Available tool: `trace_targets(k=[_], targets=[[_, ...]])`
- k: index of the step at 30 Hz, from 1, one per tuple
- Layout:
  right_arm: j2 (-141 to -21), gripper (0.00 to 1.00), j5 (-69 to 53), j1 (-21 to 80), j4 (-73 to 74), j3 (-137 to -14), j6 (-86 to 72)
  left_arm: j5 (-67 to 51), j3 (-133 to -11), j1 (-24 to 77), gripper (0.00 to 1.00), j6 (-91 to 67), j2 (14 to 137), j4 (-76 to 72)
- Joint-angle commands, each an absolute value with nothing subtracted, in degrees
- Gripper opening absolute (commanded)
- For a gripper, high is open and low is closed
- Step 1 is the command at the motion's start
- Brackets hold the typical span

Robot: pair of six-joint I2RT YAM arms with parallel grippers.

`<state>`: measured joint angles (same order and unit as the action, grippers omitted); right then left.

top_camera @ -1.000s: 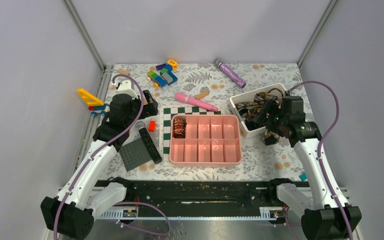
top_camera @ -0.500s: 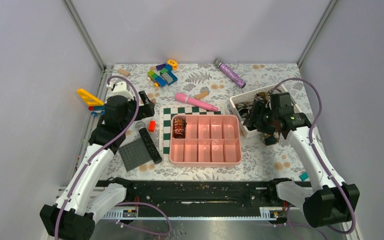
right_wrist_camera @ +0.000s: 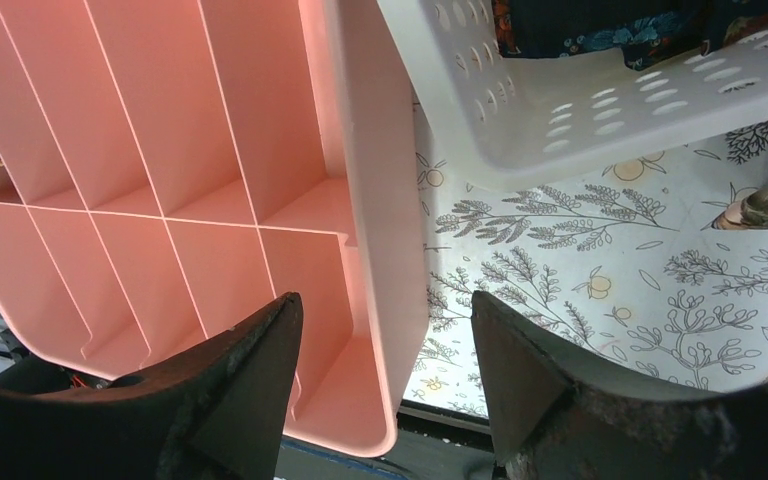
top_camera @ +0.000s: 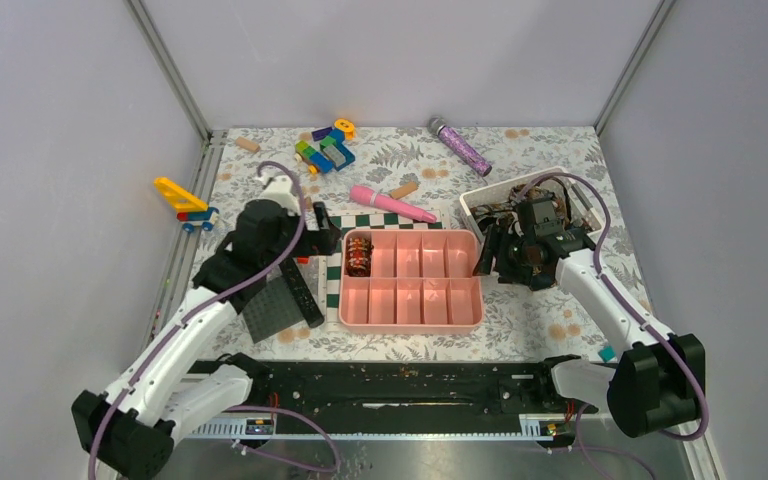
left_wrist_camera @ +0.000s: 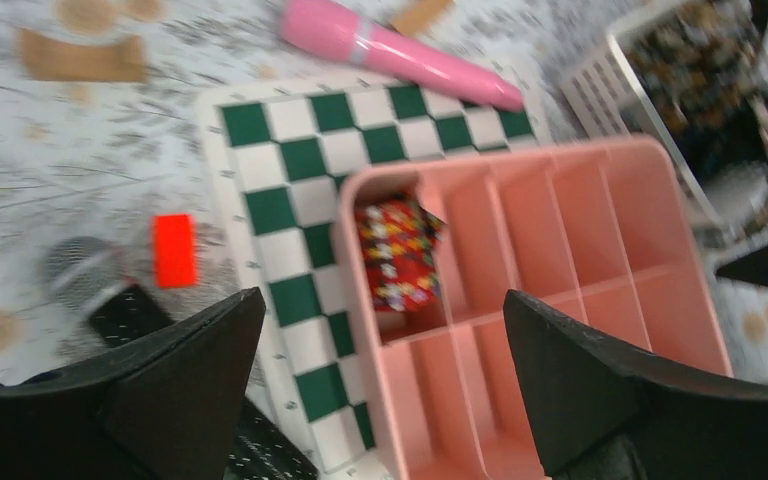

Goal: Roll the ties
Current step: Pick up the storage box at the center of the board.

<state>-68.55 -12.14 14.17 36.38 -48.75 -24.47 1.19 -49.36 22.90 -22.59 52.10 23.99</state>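
One tie [left_wrist_camera: 397,255] sits coiled in the far-left compartment of the pink tray [top_camera: 412,326]. The other ties [right_wrist_camera: 610,25], as far as I can tell through the clutter, lie loose in the white basket [right_wrist_camera: 560,120]. My left gripper [left_wrist_camera: 382,300] gapes empty above the coil, and my right gripper [right_wrist_camera: 385,298] straddles the tray wall, jaws apart, holding nothing

The left gripper [left_wrist_camera: 382,320] stood wide open, with nothing between its jaws. Straight ahead of the gap, a rolled tie [left_wrist_camera: 397,255] sat in a corner compartment of the pink tray [left_wrist_camera: 600,250], which overlapped a green checkerboard [left_wrist_camera: 290,170]. A red block [left_wrist_camera: 174,249] lay beyond the left jaw.
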Motion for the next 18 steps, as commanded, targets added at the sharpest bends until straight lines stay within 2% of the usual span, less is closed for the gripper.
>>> trace_targets(k=[1,4,11,14,18], targets=[[-67.54,0.7,-13.01,14.77,34.43,-49.2,-23.95,-1.73,-49.57,29.46,0.92,-24.25,54.92,22.44],[-68.39,0.68,-12.86,14.85,35.9,-49.96,-24.22,-5.33,-49.6,33.19,0.87,-22.61,56.43,19.38],[-63.83,0.7,-6.14,14.8,39.28,-51.68,-27.05,-4.78,-58.88,45.22,0.86,-11.95,68.14,18.45],[-61.54,0.71,-5.52,14.77,41.62,-53.06,-27.07,-10.31,-62.41,48.44,0.83,-1.71,74.71,18.31],[-58.09,0.71,-3.57,14.67,45.01,-54.66,-26.95,-13.77,-66.38,49.95,0.85,10.83,81.01,20.18]])
